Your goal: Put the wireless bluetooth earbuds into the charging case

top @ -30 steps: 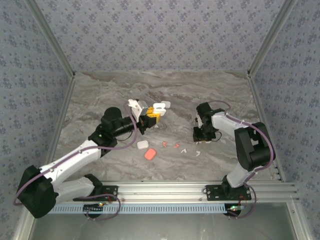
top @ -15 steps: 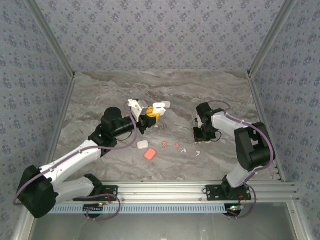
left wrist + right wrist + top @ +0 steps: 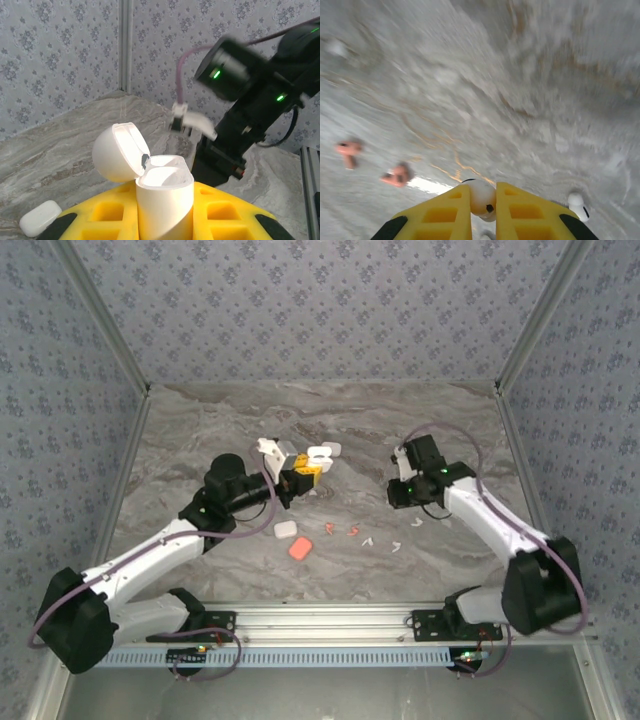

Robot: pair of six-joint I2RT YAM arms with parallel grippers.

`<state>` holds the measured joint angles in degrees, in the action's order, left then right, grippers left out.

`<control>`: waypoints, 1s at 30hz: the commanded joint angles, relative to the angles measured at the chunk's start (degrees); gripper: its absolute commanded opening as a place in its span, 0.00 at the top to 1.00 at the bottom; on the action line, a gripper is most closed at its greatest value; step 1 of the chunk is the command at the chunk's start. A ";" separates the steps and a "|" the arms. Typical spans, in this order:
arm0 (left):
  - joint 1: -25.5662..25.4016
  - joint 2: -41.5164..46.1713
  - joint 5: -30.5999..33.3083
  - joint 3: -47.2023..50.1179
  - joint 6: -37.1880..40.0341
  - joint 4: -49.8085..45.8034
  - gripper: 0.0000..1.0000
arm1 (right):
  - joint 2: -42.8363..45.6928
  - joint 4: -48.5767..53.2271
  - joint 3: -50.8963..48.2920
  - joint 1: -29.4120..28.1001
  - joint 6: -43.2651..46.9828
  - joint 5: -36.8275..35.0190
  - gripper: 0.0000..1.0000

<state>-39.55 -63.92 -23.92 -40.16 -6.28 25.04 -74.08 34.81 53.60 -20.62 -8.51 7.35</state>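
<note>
Clamps the open white case (image 3: 165,200) upright in the left gripper (image 3: 302,476), at the centre of the top view, lid tipped back so that the wells face up for loading. Pinches one white earbud (image 3: 481,196) tight in the right gripper (image 3: 399,497) above the counter (image 3: 200,430), probably for carrying over to that case. Not yet collected, in the right wrist view: orange-red earbuds (image 3: 396,176) at lower left, a loose white earbud (image 3: 576,200) at lower right.

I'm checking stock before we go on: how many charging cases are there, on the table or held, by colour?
White cases: 3 (one open, held in the left jaws)
Orange-red case: 1
Total: 4
</note>
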 commanded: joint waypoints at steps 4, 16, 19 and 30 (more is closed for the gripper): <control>-0.58 -3.10 -3.17 0.30 -5.21 7.59 1.00 | 11.02 -7.30 4.84 -3.31 4.34 5.42 0.84; -1.77 -5.98 -4.55 -1.48 -4.75 7.31 1.00 | 13.62 -17.61 12.11 -15.93 10.43 4.09 0.85; -2.28 -6.43 -4.71 -1.72 -4.57 7.22 1.00 | 11.54 -18.00 13.51 -18.15 11.45 3.29 0.85; -2.81 -6.57 -4.29 -2.02 -4.00 7.26 1.00 | 7.73 -17.15 14.01 -20.79 12.03 3.29 0.85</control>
<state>-41.91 -70.65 -27.64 -40.18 -10.76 29.87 -66.54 17.76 66.17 -40.99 2.48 11.33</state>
